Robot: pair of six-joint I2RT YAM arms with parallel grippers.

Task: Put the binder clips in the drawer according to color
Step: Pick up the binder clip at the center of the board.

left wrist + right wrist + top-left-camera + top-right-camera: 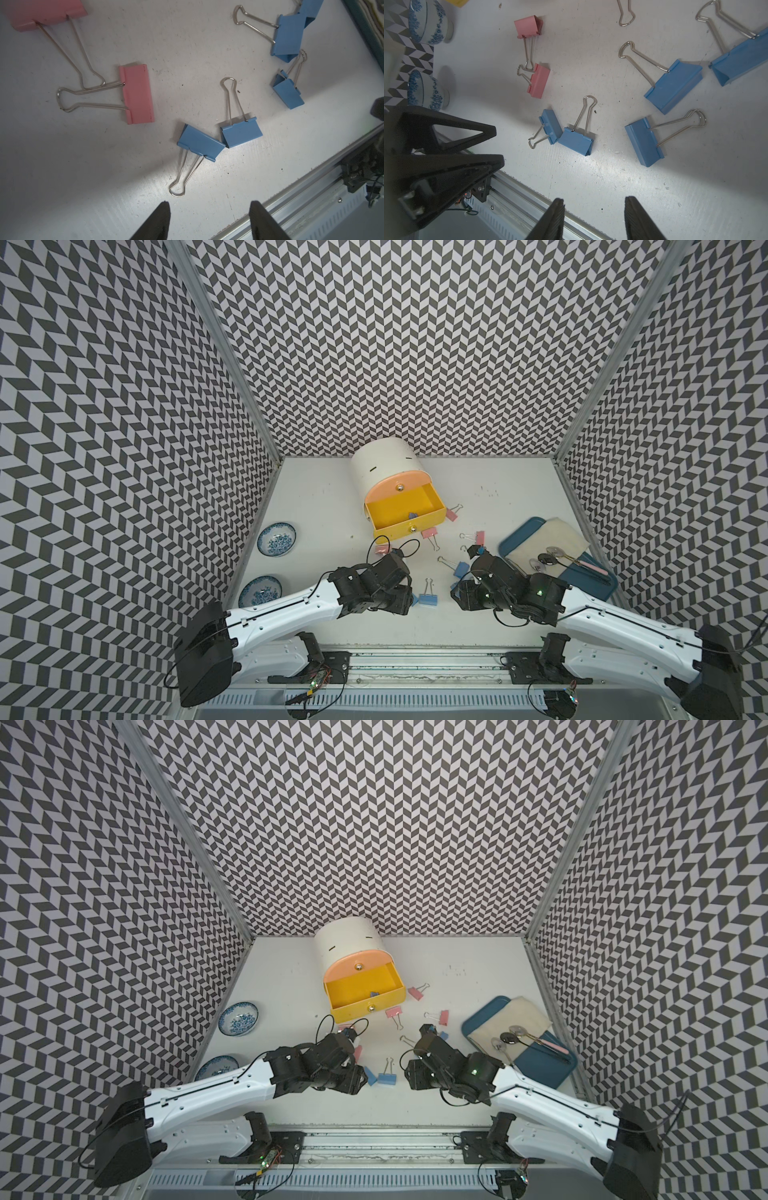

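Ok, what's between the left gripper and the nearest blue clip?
Only bare table, in the left wrist view: the open left gripper hangs short of the blue clip, handle toward it.

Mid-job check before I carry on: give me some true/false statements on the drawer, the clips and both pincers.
1. The yellow drawer stands pulled open. True.
2. A pink clip lies in the yellow drawer. False: the only thing showing in it is a blue clip.
3. The left pincer is clamped on a clip. False: its jaws are apart with nothing between them.
4. One loose blue clip touches a second blue clip. True.
5. The right pincer is open and empty. True.
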